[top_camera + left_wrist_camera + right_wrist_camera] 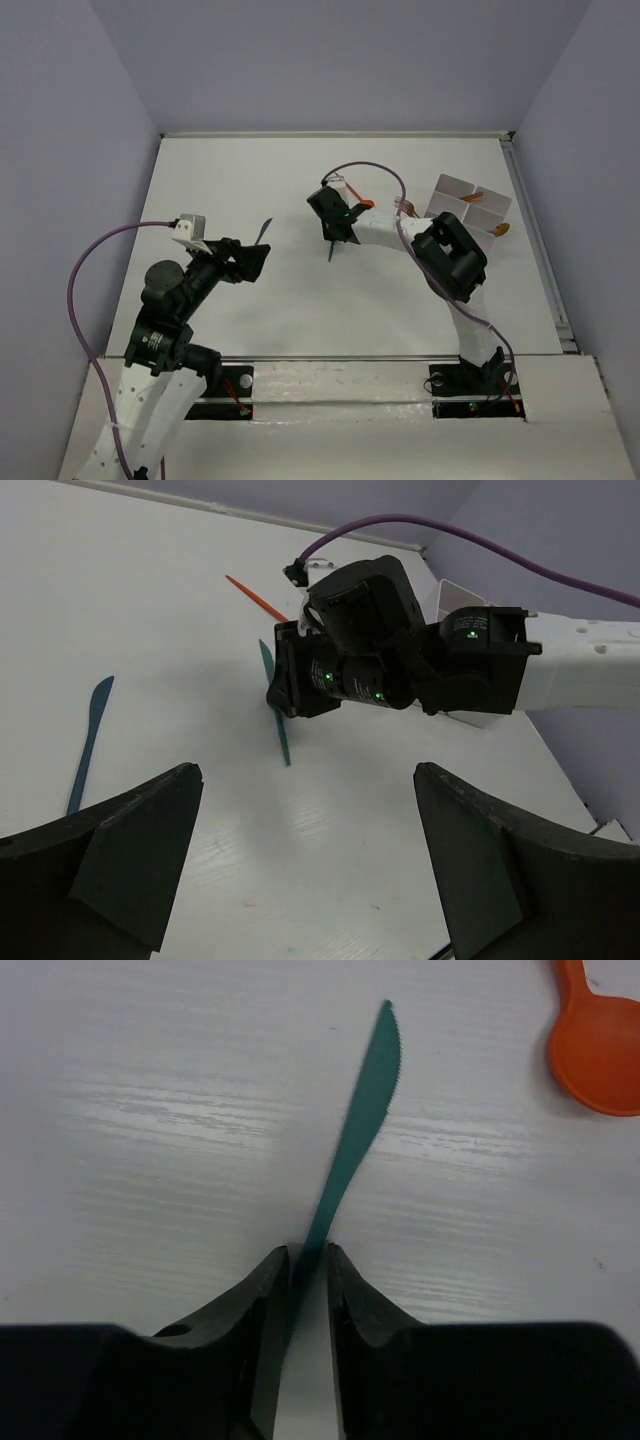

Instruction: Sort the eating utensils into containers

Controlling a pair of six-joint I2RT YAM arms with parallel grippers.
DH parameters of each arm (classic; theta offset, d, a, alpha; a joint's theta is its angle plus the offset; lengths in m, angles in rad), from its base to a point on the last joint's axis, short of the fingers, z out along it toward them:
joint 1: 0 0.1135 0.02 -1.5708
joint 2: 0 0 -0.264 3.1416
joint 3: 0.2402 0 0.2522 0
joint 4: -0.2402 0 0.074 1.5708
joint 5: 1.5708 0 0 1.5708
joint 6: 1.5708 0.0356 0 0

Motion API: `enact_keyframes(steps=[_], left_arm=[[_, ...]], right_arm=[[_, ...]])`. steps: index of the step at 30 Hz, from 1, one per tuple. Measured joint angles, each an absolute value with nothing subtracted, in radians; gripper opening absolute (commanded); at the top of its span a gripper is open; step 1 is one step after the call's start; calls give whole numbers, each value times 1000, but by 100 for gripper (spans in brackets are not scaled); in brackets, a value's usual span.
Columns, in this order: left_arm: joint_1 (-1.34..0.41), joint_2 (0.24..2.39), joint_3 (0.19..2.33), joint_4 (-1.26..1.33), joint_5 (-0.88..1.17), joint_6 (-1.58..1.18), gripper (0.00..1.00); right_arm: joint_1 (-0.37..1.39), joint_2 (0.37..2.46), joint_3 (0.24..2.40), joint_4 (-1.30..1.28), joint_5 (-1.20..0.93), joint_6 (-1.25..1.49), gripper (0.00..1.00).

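1. One teal knife (355,1120) is in the middle of the worktop (250,170). The right pincer (308,1255) is closing around its handle, and the serrated blade points away from the fingers.
2. One blue knife (88,742) lies flat and free, left of the middle and well apart from the teal one.
3. The left pincer (308,780) hangs just near of the blue knife, its fingers spread wide and holding nothing.
4. One orange spoon (598,1065) lies beside the right pincer on its far side, not touching the teal knife.
5. One four-compartment tray (455,182) sits by the far right corner.
6. One orange piece (502,229) shows at the tray's near right edge, too small to tell its kind.
7. Copper-brown utensils (403,208) lie just left of the tray; I cannot count them
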State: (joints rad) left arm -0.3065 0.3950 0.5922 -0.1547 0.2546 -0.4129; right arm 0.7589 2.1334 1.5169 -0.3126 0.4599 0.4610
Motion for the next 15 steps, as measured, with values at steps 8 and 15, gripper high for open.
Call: enact_keyframes(steps=[8,15], left_arm=[[-307,395,592,-155,254,-413,99],[-307,395,592,-155,255,-413,99]], right_arm=[[757,2067,1419,-290,406,323,15],[746,1996,1352,-357,316,229,37]])
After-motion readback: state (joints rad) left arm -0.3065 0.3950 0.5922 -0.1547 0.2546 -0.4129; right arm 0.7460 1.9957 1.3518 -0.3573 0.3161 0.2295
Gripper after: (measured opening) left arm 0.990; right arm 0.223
